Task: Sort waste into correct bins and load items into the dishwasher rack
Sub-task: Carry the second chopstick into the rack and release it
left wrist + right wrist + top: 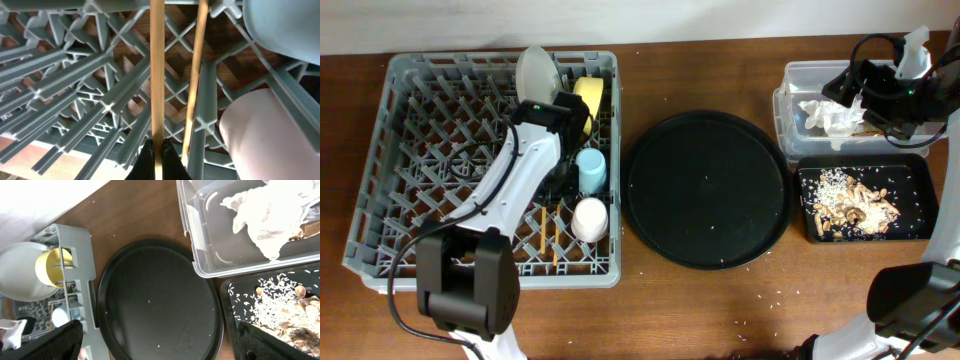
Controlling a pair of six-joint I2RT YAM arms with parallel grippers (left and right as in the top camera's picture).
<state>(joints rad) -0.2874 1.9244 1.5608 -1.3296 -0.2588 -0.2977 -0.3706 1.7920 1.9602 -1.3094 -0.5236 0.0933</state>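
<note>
The grey dishwasher rack (420, 150) holds a white plate (535, 72), a yellow bowl (588, 95), a light-blue cup (591, 168) and a pink-white cup (590, 218). In the left wrist view my left gripper (157, 152) is starting to open by one wooden chopstick (157, 75), low over the rack's lattice (75, 75). The second chopstick (196, 75) lies beside it, next to the pink-white cup (260, 135). My right gripper (160, 345) stands open and empty, high by the clear tub (790, 80) that holds white tissue (830, 118). Food scraps (855, 205) lie in the shallow black tray (920, 165).
A large round black tray (708, 188) with a few crumbs sits between the rack and the bins. A few crumbs dot the wooden table near its front edge. The left arm (510, 180) stretches across the rack's right half.
</note>
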